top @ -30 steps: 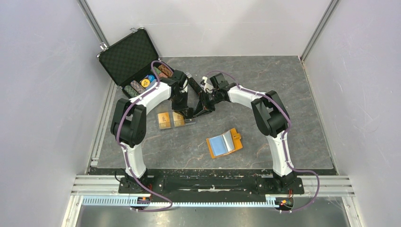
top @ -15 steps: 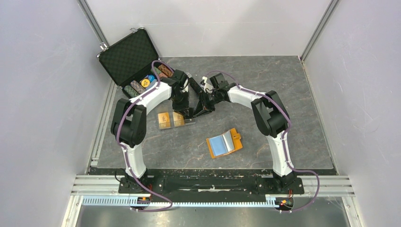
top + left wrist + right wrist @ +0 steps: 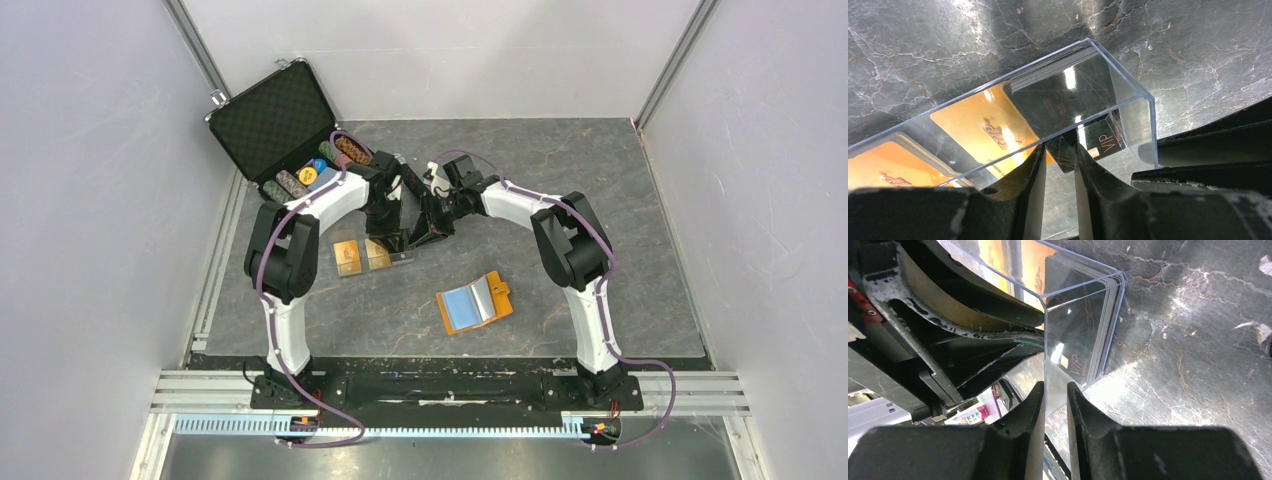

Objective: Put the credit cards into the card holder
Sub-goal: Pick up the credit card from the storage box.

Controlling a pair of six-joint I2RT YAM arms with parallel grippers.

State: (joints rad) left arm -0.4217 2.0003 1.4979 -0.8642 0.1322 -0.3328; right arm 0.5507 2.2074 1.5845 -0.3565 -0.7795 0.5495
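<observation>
The credit cards lie in a clear plastic box [image 3: 367,253]: gold ones [image 3: 983,131] to the left and a black stack [image 3: 1063,95] at its right end. One black card [image 3: 1100,140] marked VIP shows through the box's clear wall. My left gripper [image 3: 1060,148] stands slightly open, with its fingertips at the box's near wall. My right gripper [image 3: 1054,388] is shut on the box's clear end wall [image 3: 1044,365], beside the black stack [image 3: 1088,335]. Both grippers meet at the box's right end [image 3: 408,240]. The card holder [image 3: 475,303], orange with a blue lining, lies open on the table, nearer the arm bases.
A black foam-lined case [image 3: 280,125] with rolls of chips stands open at the back left, just behind the left arm. Grey walls and metal rails ring the dark marble table [image 3: 560,170].
My left jaws have widened a little, and the left arm has shifted slightly to the right. The right gripper and the box have not moved.
</observation>
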